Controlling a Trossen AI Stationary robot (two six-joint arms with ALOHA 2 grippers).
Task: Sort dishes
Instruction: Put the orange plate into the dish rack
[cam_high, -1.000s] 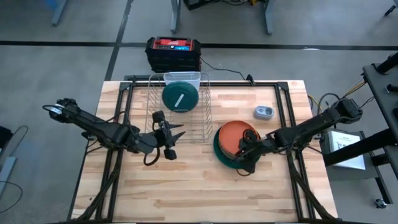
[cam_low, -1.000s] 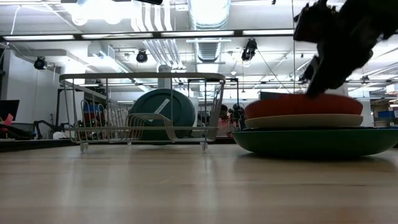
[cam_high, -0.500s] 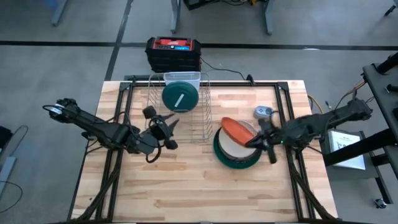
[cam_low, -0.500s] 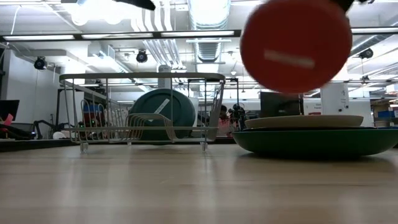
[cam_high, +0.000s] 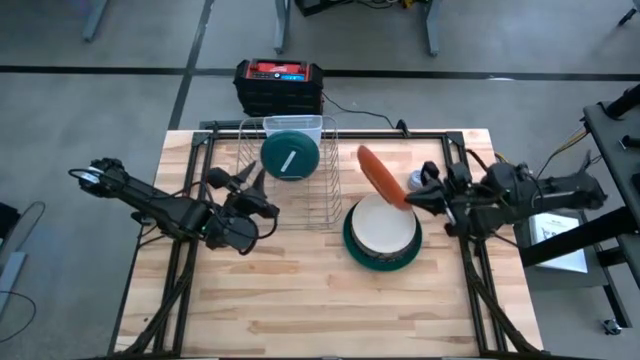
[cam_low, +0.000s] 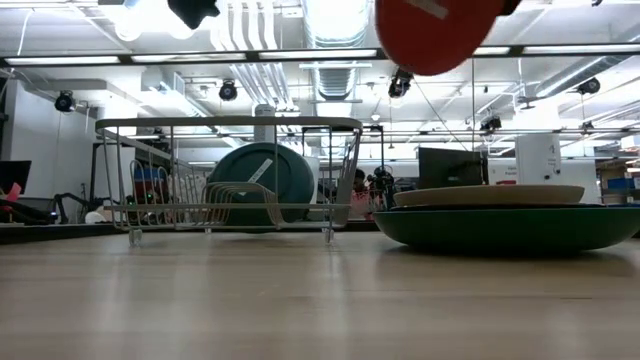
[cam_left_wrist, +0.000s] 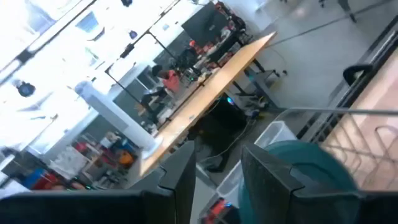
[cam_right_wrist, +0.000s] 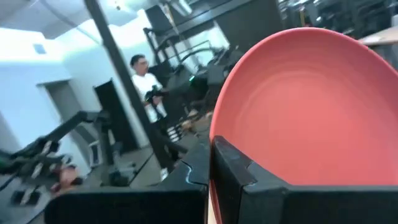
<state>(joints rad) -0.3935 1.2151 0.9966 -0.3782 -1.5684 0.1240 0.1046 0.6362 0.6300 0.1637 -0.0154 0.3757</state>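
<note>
Orange plate (cam_high: 378, 175) now lifted higher, tilted, clamped in right fingers (cam_right_wrist: 230, 171); left fingers (cam_left_wrist: 264, 171) apparently parted.

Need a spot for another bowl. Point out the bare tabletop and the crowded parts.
Free: the wide wood strip nearest the camera, below both arms. Crowded: the wire rack holding a teal plate, and the white plate on the large green plate, beside the right gripper holding the orange plate.

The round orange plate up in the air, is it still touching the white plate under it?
Apart. In the low view the orange plate hangs well clear above the white plate, with open room between them.
</note>
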